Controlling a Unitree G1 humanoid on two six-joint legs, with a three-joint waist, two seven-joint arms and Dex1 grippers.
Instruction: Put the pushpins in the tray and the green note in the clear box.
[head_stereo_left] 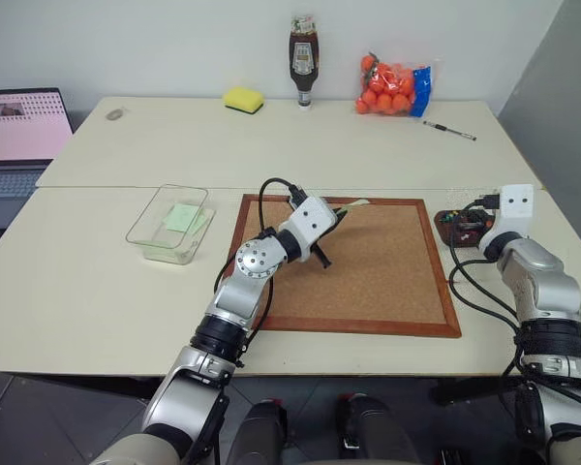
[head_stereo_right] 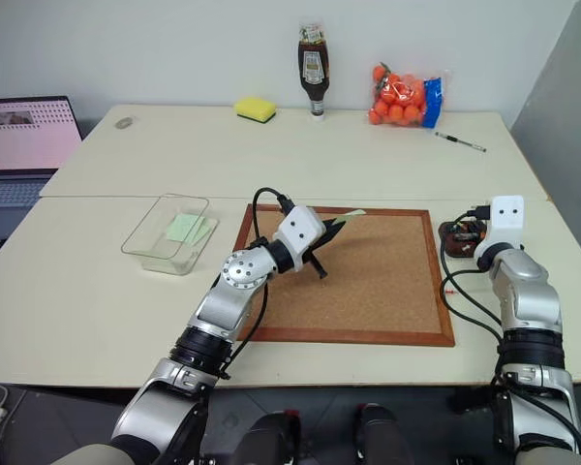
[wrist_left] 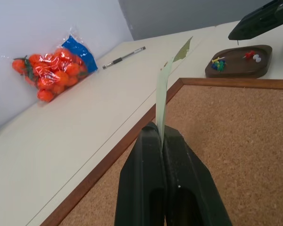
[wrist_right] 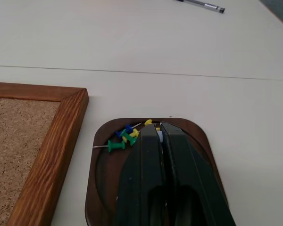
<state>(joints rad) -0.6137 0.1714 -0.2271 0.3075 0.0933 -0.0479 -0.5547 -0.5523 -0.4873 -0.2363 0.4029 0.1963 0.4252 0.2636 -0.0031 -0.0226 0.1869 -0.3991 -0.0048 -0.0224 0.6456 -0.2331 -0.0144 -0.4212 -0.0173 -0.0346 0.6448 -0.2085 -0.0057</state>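
Observation:
My left gripper [wrist_left: 159, 129] is shut on the green note [wrist_left: 163, 92], which stands up from the fingertips above the far edge of the cork board [head_stereo_left: 368, 281]. The clear box [head_stereo_left: 147, 218] sits left of the board with a green slip [head_stereo_left: 182, 218] lying inside. My right gripper [wrist_right: 160, 128] is shut and hovers low over the dark brown tray [wrist_right: 200, 141], right of the board. Several pushpins [wrist_right: 124, 138] lie in the tray. A small pale bit shows at the right fingertips; whether it is held I cannot tell.
At the table's far side are a yellow sponge [head_stereo_left: 243, 99], a ketchup bottle [head_stereo_left: 302, 60], a bag of oranges [head_stereo_left: 392, 85] and a pen [head_stereo_left: 449, 130]. A laptop [head_stereo_left: 19, 131] stands at the far left.

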